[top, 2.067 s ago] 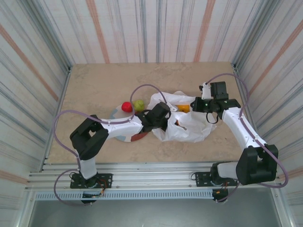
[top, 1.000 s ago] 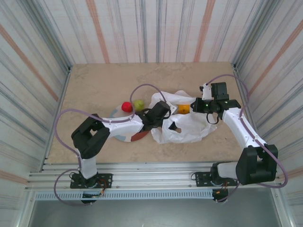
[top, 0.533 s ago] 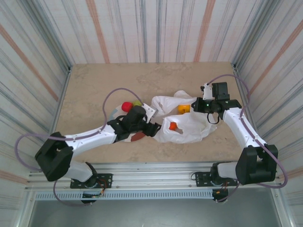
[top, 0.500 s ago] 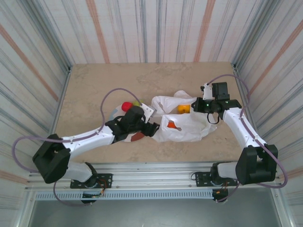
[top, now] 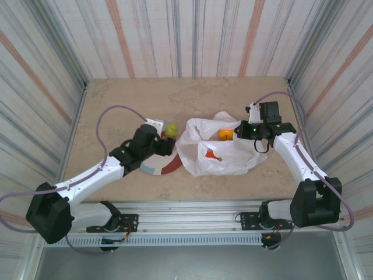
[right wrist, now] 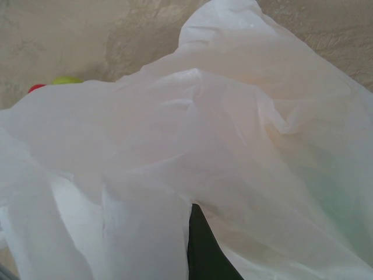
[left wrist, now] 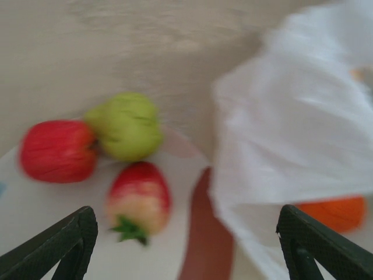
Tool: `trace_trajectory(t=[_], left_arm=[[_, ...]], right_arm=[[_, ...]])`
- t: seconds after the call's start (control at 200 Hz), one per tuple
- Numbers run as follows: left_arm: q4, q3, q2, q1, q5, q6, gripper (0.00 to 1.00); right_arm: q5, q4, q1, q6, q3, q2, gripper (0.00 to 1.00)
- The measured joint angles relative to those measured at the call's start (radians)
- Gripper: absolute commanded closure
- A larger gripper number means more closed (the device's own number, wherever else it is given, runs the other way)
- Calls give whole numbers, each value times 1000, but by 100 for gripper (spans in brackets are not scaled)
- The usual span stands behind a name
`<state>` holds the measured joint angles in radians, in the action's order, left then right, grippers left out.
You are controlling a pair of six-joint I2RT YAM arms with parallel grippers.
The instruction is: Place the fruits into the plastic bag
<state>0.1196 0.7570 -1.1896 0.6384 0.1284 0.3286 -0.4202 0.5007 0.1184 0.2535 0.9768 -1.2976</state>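
On the plate (left wrist: 35, 216) lie three fruits: a red apple (left wrist: 58, 150), a green fruit (left wrist: 127, 125) and a strawberry (left wrist: 140, 198). My left gripper (left wrist: 189, 245) hovers open just short of them, the strawberry nearest its left finger. In the top view that left gripper (top: 163, 144) is over the plate (top: 152, 168) beside the green fruit (top: 171, 129). The white plastic bag (top: 224, 157) lies to the right with orange fruits (top: 223, 135) (top: 210, 155) showing in it. My right gripper (top: 242, 129) is shut on the bag's far edge; bag film (right wrist: 192, 146) wraps its dark finger (right wrist: 204, 251).
The plate's maroon part (left wrist: 207, 233) runs under the bag's near edge (left wrist: 291, 146). An orange fruit (left wrist: 335, 213) shows through the bag. Striped walls enclose the table on three sides; bare tabletop lies behind and left of the plate.
My left arm has drawn back out of the bag's mouth and swung left over the plate, jaws open. The bag has settled, an orange fruit showing inside. The right arm has stayed put.
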Motion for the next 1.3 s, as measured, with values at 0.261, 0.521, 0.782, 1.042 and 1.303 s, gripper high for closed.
trace_trajectory(t=[0.261,0.521,0.782,1.042,1.303], left_arm=[[34,0,-84,-231,-42,65,7],[31,29,-204,-271,-71,45,3],[7,116,-352,-275,-117,37,3],[-6,193,-467,-307,-168,33,6],[-17,237,-543,-325,-227,24,15]], right_arm=[[0,0,0,0,0,0,100],[0,0,0,0,0,0,100],[0,0,0,0,0,0,100],[0,0,0,0,-1,0,100],[0,0,0,0,-1,0,100]])
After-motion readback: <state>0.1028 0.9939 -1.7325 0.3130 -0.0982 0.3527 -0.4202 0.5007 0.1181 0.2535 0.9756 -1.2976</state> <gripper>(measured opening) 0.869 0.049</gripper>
